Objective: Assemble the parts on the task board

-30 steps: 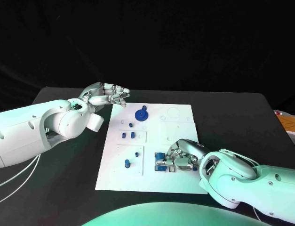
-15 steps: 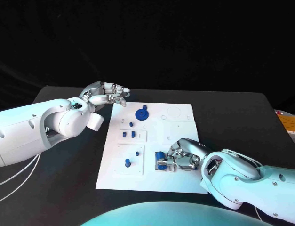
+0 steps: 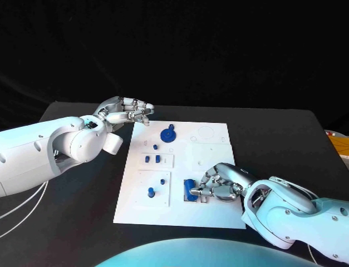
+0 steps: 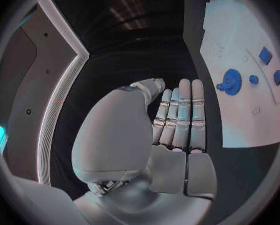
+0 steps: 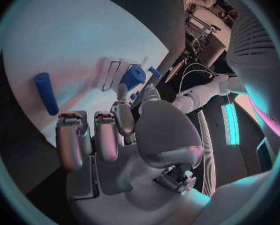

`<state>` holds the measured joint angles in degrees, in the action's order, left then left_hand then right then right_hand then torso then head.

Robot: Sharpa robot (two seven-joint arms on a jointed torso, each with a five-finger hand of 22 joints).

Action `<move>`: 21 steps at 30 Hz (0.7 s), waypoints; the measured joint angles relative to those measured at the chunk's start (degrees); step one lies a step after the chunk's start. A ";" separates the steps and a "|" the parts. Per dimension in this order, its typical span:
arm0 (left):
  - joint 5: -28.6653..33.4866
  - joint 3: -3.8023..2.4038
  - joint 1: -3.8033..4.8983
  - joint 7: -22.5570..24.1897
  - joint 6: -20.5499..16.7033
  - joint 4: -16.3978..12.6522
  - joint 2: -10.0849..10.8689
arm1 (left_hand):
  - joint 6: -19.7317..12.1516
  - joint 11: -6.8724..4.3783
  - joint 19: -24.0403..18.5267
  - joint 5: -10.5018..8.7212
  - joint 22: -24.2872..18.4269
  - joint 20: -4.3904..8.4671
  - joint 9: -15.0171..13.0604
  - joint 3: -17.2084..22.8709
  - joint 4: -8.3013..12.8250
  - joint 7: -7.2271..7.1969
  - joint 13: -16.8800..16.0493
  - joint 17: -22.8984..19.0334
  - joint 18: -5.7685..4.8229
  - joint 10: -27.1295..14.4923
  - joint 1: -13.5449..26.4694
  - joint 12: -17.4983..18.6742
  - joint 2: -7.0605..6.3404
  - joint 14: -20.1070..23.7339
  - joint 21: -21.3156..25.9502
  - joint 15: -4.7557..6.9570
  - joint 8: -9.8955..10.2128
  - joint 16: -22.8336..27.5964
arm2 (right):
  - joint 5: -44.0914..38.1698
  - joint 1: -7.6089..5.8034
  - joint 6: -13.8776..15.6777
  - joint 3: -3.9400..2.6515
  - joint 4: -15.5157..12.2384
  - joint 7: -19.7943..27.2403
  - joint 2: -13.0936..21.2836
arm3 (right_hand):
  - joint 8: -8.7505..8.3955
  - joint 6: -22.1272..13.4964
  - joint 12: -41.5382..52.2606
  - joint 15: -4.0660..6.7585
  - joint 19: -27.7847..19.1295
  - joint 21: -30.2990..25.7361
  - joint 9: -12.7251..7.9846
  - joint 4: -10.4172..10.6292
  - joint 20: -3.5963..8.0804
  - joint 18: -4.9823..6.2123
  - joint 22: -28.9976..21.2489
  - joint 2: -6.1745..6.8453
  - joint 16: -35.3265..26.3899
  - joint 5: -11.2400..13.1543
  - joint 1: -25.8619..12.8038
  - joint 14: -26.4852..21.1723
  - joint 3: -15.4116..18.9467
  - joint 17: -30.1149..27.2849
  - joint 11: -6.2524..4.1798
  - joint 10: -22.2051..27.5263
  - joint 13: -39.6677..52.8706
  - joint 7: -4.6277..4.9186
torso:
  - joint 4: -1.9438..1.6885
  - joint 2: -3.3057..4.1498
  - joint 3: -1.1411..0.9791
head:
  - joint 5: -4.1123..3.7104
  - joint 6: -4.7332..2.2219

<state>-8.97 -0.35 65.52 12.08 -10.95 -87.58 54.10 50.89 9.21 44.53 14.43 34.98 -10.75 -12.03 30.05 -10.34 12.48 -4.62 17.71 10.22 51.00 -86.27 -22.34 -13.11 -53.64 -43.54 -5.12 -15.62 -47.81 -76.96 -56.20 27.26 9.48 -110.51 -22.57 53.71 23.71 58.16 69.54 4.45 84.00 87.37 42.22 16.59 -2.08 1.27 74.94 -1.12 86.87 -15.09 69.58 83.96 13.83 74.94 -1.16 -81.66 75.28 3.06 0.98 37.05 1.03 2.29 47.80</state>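
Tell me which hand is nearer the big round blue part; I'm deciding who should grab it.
Left. The left hand hovers just off the board's far left corner, close to the round blue part. The right hand is at the board's near end.

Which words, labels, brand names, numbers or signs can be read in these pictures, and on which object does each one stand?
None can be read.
The task board carries only faint outlines and blue parts, no legible print.
The orange-and-white object at the table's edge shows pale lines, too small to read as text.
The left hand and right hand bear no visible marking.
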 measured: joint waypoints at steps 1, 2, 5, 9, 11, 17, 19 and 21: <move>0.00 0.00 0.00 0.00 0.00 0.01 -0.02 | 0.00 0.00 0.00 0.00 0.00 0.00 0.00 0.00 0.00 0.00 0.00 0.00 0.00 0.00 0.00 0.00 0.00 0.00 0.00 0.00 0.00 0.00 | -0.11 0.00 -0.11 0.00 0.00 0.17 0.04 | 0.00 0.00 0.01 0.06 0.00 0.13 -0.05 0.00 0.00 0.00 0.00 0.02 0.00 -0.35 0.42 0.06 0.00 0.00 0.00 0.00 0.00 0.00 | 0.00 0.01 0.00 | 0.00 -0.01; 0.00 0.00 0.00 -0.01 0.00 0.03 -0.04 | 0.00 0.00 0.00 0.18 0.02 0.00 0.00 0.00 0.00 0.00 0.02 0.00 0.00 0.00 0.00 0.00 0.00 0.00 0.00 0.00 0.00 0.00 | -0.23 0.00 -0.23 0.00 0.00 0.33 0.05 | 0.00 0.00 0.22 0.06 0.00 0.14 -0.09 0.00 0.00 0.00 0.00 0.01 0.00 -0.42 0.97 0.06 0.00 0.00 0.00 0.00 0.00 0.00 | 0.00 0.01 0.00 | 0.00 -0.07; 0.00 0.00 0.00 -0.01 0.00 0.09 -0.13 | 0.00 0.00 0.00 0.21 0.05 0.00 0.00 0.00 0.00 0.00 0.06 0.00 0.00 0.00 0.00 0.00 0.00 0.00 0.00 0.00 0.00 0.00 | -0.66 0.00 -0.79 -0.01 0.00 0.77 0.06 | 0.00 0.00 0.43 0.05 0.00 0.14 -0.23 -0.12 0.00 0.00 0.00 0.07 0.23 -0.28 2.23 0.07 0.18 0.00 0.01 0.01 0.00 0.00 | -0.03 0.01 0.00 | -0.01 -0.13; 0.00 0.00 0.00 -0.01 -0.01 0.16 -0.20 | 0.00 0.00 0.00 0.21 0.05 0.00 0.00 0.00 0.00 0.00 0.06 0.00 0.00 0.00 0.00 0.00 0.00 0.00 0.00 0.00 0.00 0.00 | -1.17 -0.01 -1.68 -0.01 0.14 1.15 0.08 | 0.00 0.19 0.43 0.04 0.00 0.14 -0.31 -0.15 0.00 0.00 -0.01 0.28 0.23 0.50 2.90 0.08 0.47 -0.01 0.01 0.01 0.00 -0.19 | -0.07 0.01 0.00 | 0.17 -0.09; 0.00 0.00 0.00 -0.01 -0.02 0.20 -0.20 | 0.00 0.00 0.00 0.21 0.05 0.00 0.00 0.00 0.00 0.00 0.06 0.00 0.00 0.00 0.00 0.00 0.00 0.00 0.00 0.00 0.00 0.00 | -1.34 -0.01 -2.07 -0.01 0.33 1.24 0.08 | 0.00 0.19 0.43 0.04 0.00 0.14 -0.37 0.01 0.00 0.00 -0.01 0.21 0.23 0.58 2.97 0.08 0.62 -0.01 0.01 0.01 0.00 -0.19 | -0.04 0.01 0.00 | 0.25 -0.07; 0.00 0.01 0.00 -0.01 -0.02 0.22 -0.24 | 0.00 0.00 0.00 0.21 0.05 0.00 0.01 0.00 0.00 0.00 0.05 0.00 0.00 0.00 0.00 0.00 0.00 0.00 0.00 0.00 0.00 0.00 | -1.71 -0.03 -2.98 -0.01 1.23 1.28 -0.28 | 0.00 0.19 0.43 0.03 0.00 0.37 -0.47 0.01 0.00 0.00 -0.01 0.52 0.22 0.80 3.28 0.08 0.62 -0.01 0.02 0.02 0.00 -0.19 | -0.02 0.03 0.00 | 0.31 0.00; 0.00 0.01 0.00 -0.01 -0.02 0.22 -0.24 | 0.00 0.00 0.00 0.21 0.04 0.00 0.00 0.00 0.00 0.00 0.05 0.00 0.00 0.00 0.00 0.00 0.00 0.00 0.00 0.00 0.00 0.00 | -1.79 -0.04 -3.17 -0.01 1.58 1.26 -0.70 | 0.00 0.19 0.65 0.03 0.00 0.37 -0.47 0.01 0.00 0.00 -0.01 0.52 0.22 0.81 3.28 0.08 0.62 -0.01 0.02 0.02 0.00 -0.19 | -0.02 0.04 0.00 | 0.31 0.01; 0.00 0.01 0.00 -0.01 -0.03 0.22 -0.24 | 0.00 0.00 0.00 0.21 0.04 0.00 0.01 0.00 0.00 0.00 0.05 0.00 0.00 0.00 0.00 0.00 0.00 0.00 0.00 0.00 0.00 0.00 | -1.86 -0.05 -3.28 -0.01 1.92 1.21 -1.14 | 0.00 0.27 0.66 0.02 0.00 0.37 -0.54 0.01 0.00 0.00 -0.01 0.52 0.22 0.80 3.28 0.08 0.62 -0.01 0.02 0.02 0.00 -0.27 | -0.02 0.04 -0.01 | 0.31 -0.03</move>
<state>-8.97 -0.34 65.52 12.07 -10.98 -87.36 53.86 50.89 9.21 44.53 14.63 35.02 -10.75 -12.02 30.05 -10.34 12.47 -4.56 17.71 10.22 51.00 -86.27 -22.34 -13.11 -53.64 -43.54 -5.12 -15.62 -47.81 -78.82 -56.25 23.98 9.47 -108.60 -21.36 52.57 23.70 58.43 70.20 4.47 84.00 87.74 41.67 16.60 -2.07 1.27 74.93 -0.60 87.10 -14.29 72.86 84.04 14.46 74.92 -1.15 -81.65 75.28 2.79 0.96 37.09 1.03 2.60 47.77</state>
